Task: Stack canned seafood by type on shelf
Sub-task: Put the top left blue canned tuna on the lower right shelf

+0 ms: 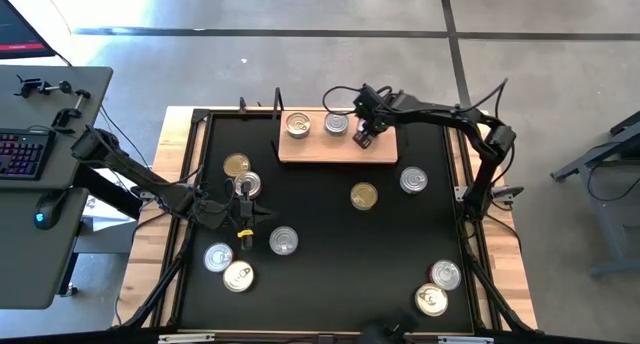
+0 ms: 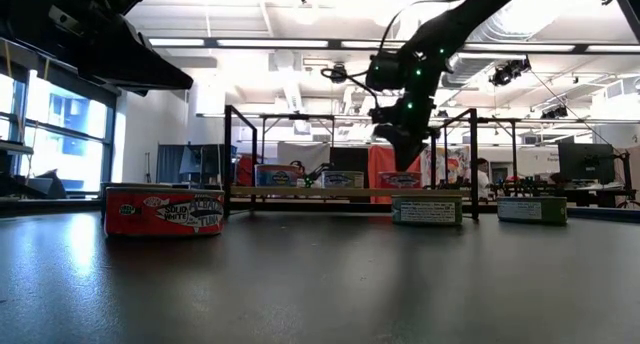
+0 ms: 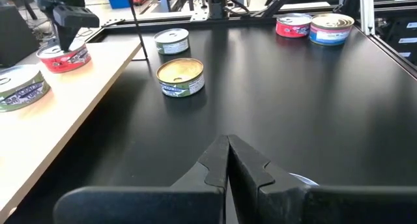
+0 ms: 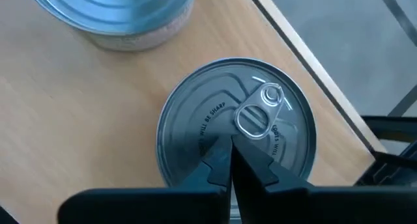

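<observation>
The shelf, a light-wood board at the table's far side, carries three tins: two silver-lidded ones and a red-labelled one at its right end. My right gripper is shut and points steeply down over that tin's silver lid, just beside its pull tab. My left gripper is shut too and hovers low over the black mat at the left, holding nothing. Several more tins lie flat on the mat, among them a gold-lidded one. My right gripper's shut fingertips stand at the near part of the tin's lid, coming from above. Whether they touch the lid or hover just over it, I cannot tell. The tin sits flat on the shelf board.
Loose tins lie on the mat at the left, at the right and near the front right corner. Black wire posts rise at the shelf's ends. The mat's middle has tins too.
</observation>
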Motion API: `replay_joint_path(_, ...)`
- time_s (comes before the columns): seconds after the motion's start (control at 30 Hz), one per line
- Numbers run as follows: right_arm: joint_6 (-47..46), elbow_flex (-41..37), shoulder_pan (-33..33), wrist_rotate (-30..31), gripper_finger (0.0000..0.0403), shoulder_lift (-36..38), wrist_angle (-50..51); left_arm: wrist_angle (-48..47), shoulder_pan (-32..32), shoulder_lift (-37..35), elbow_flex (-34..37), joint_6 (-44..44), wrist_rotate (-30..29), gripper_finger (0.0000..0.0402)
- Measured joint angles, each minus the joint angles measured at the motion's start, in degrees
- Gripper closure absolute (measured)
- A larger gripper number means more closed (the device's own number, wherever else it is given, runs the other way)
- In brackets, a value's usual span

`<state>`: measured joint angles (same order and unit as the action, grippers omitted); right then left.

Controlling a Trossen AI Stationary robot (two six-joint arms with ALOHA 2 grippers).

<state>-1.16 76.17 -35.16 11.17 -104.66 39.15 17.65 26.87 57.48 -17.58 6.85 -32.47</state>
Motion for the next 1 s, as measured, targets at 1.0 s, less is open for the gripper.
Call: replay_joint_path(1.0, -2.9, 4.7, 1.2, 6.2, 0.0403, -2.2, 6.7, 0.0, 0.0, 0.0, 0.0, 0.5, 0.1, 0.0401)
